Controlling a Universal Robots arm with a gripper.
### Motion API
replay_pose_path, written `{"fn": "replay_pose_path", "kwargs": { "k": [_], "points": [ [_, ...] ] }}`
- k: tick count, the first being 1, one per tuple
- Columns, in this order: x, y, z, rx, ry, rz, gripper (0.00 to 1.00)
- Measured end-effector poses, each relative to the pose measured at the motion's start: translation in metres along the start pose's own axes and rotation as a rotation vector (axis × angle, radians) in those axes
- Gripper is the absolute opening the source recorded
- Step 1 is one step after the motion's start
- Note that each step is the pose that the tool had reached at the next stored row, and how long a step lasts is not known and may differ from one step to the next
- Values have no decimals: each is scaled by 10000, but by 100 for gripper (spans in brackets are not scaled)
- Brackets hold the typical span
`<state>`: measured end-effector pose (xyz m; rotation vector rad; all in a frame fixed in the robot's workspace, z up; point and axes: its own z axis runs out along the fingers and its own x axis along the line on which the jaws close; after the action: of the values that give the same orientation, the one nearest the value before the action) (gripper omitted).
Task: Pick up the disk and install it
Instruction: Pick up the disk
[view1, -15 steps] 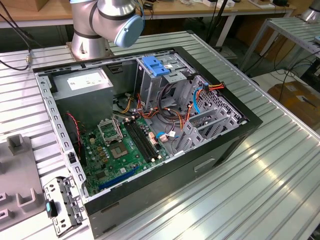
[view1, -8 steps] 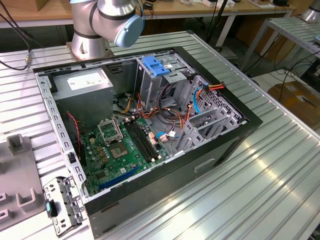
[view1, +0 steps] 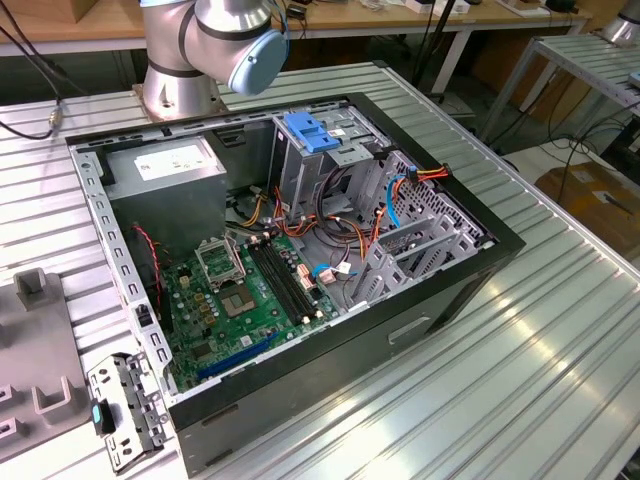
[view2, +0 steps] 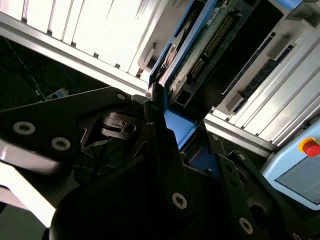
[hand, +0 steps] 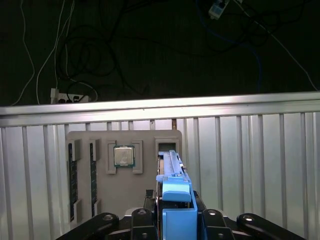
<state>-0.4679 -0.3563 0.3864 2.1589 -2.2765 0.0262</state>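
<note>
Claw: gripper closed on the disk, one black finger on each side of its blue frame, no gap visible at the plastic in both wrist views.
Disk: held edge-on; the first wrist view looks along a blue rail, and the second wrist view catches its green circuit-board face.
Disk vs tray: its far end lines up with a slot in the grey fixture tray; it is clear of that slot.
Tray contents: a CPU in a pocket, memory sticks beside it.
Case: open PC case, centre of the exterior view, on the ribbed aluminium table.
Inside case: blue latch plate on the drive cage, upper centre; grey power supply box upper left; motherboard lower left.
Arm base: upper left of the frame, behind the case.
</note>
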Motion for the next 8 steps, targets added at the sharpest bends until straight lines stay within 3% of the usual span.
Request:
{"fn": "replay_pose_path", "kwargs": {
  "k": [8],
  "points": [
    [1,0,-51,1,0,0,37]
  ]
}}
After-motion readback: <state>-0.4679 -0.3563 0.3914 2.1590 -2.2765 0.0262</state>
